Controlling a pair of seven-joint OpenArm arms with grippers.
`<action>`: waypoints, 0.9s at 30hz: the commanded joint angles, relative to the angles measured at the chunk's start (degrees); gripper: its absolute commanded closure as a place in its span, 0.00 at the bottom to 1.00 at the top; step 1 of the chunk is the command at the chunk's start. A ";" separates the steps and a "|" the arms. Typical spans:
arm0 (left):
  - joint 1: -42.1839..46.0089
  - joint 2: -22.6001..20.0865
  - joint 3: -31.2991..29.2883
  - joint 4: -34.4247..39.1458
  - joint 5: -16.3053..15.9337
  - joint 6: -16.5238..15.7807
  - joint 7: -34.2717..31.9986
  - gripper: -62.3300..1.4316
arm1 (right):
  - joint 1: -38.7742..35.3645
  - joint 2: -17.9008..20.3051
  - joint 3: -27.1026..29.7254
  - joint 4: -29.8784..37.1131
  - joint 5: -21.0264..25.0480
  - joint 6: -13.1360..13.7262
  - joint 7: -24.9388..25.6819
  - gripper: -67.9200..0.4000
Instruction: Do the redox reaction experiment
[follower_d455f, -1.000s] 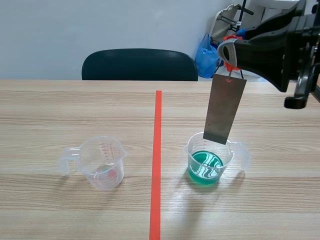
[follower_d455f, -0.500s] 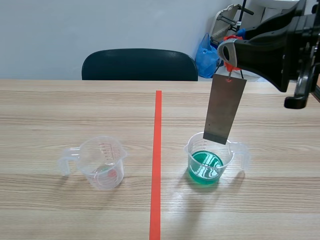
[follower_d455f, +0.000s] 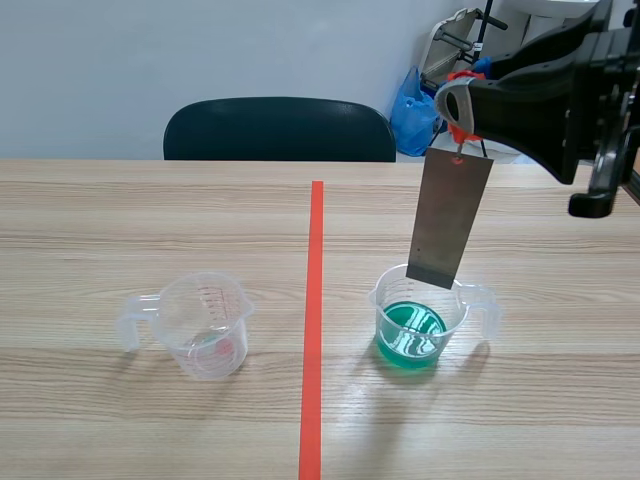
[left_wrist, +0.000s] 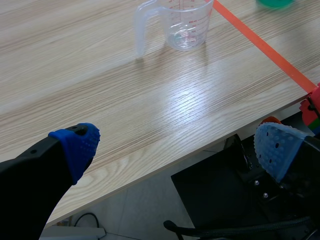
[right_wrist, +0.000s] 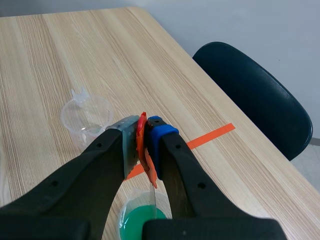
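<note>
Orange clip (right_wrist: 149, 172) pinched tight in right gripper (right_wrist: 142, 126), plate (follower_d455f: 450, 220) dangling.

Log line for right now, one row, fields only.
right gripper: shut on orange clip | metal strip: hangs from clip over cup of green liquid | left gripper: open, off table edge | clear cup: upright

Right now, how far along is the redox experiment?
Done: the right hand is shut on the orange clip, with the metal plate hanging from it. In hand: the plate hangs over the cup of green liquid, lower edge about at the rim, apparently not dipped. Left: lowering it into the liquid. The left hand is open off the table edge; the clear cup stands apart.
</note>
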 joint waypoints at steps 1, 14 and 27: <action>0.07 -0.02 -0.11 0.61 -0.17 -0.09 -0.74 0.00 | 0.68 0.44 0.52 0.37 0.83 -0.20 1.07 0.98; 0.07 -0.02 0.00 0.61 -0.17 -0.11 -0.94 0.00 | 0.68 -4.02 -0.76 -2.73 -3.32 0.48 1.03 0.98; 0.07 0.00 0.00 0.68 -0.17 -0.11 -0.92 0.00 | 0.87 -9.07 -3.63 -7.87 -10.78 1.11 2.25 0.98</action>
